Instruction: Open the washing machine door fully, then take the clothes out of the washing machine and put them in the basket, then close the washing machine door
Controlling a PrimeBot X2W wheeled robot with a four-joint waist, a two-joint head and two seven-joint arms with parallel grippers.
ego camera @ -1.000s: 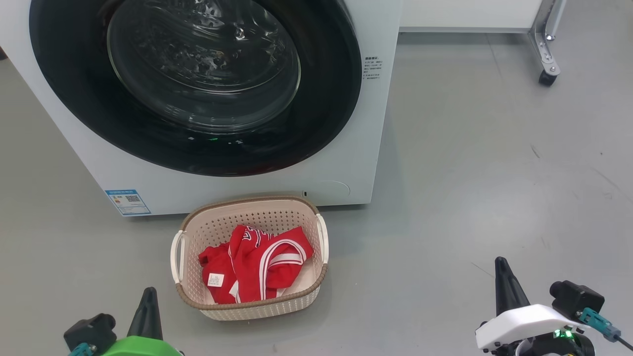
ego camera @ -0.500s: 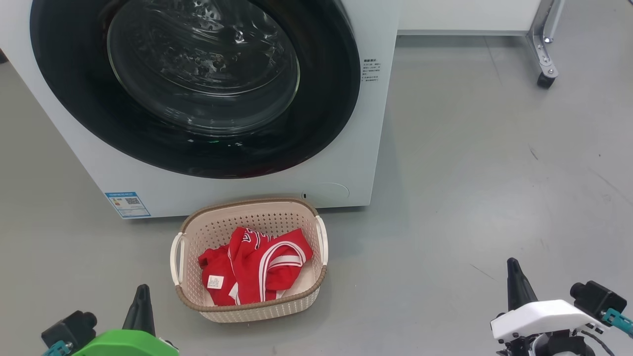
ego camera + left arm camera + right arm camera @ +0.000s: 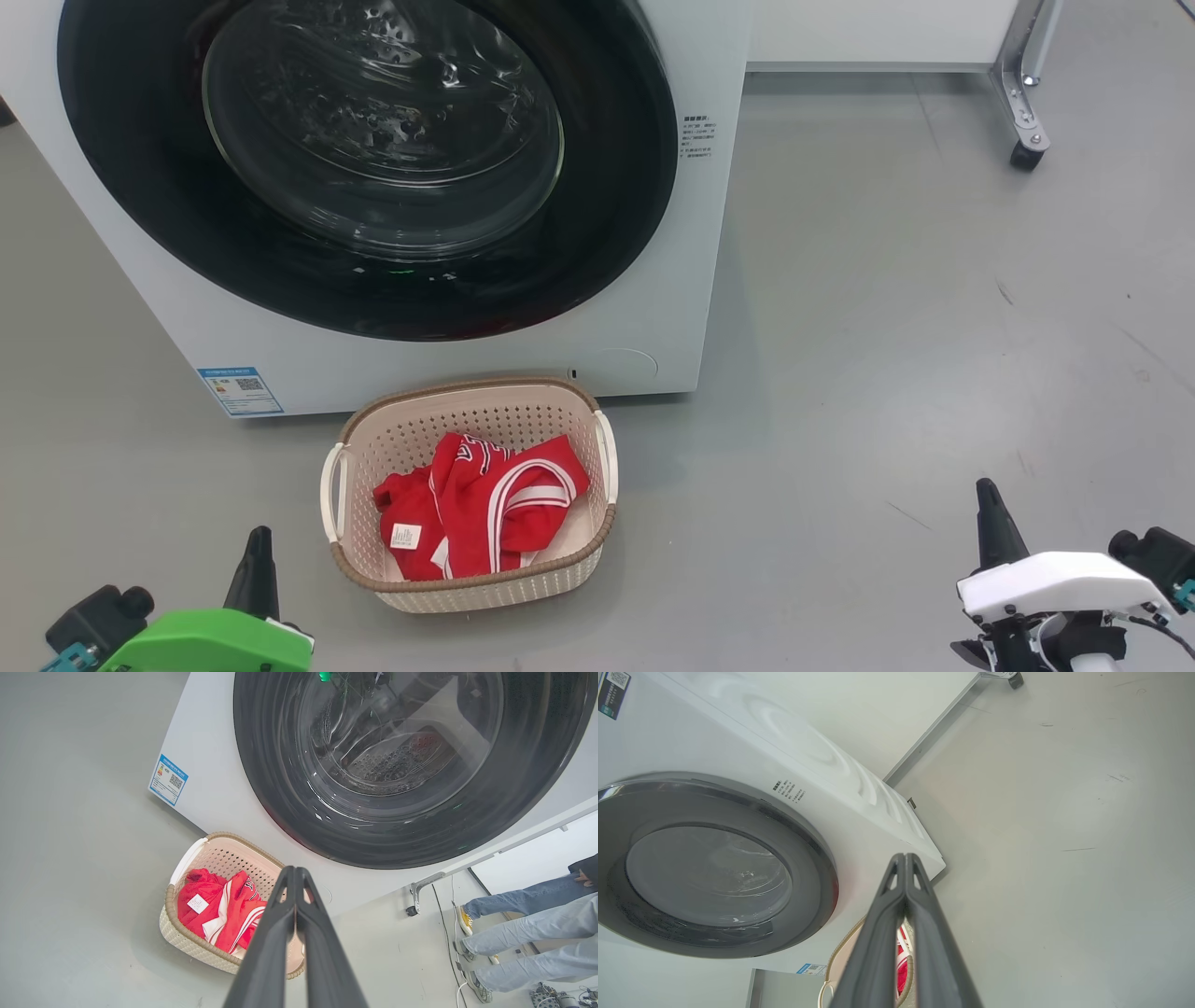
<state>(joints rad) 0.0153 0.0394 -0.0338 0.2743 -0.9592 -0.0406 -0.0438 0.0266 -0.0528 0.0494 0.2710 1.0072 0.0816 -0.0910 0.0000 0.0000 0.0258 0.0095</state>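
Over the last second both end effectors have moved slightly up in the head view and spread outward. The left end effector (image 3: 258, 543) and right end effector (image 3: 990, 495) are each pinched fully together, holding nothing. The door (image 3: 373, 168) sits flush on the washing machine (image 3: 695, 280). The red clothes (image 3: 476, 509) lie in the basket (image 3: 467, 385) on the floor (image 3: 887, 327), just in front. I judge all 3 steps done; this is the retreat.

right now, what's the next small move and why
Probably just lower both arms to rest: the washing machine door looks shut, the red jersey lies in the basket, and the left gripper and right gripper are shut on nothing.
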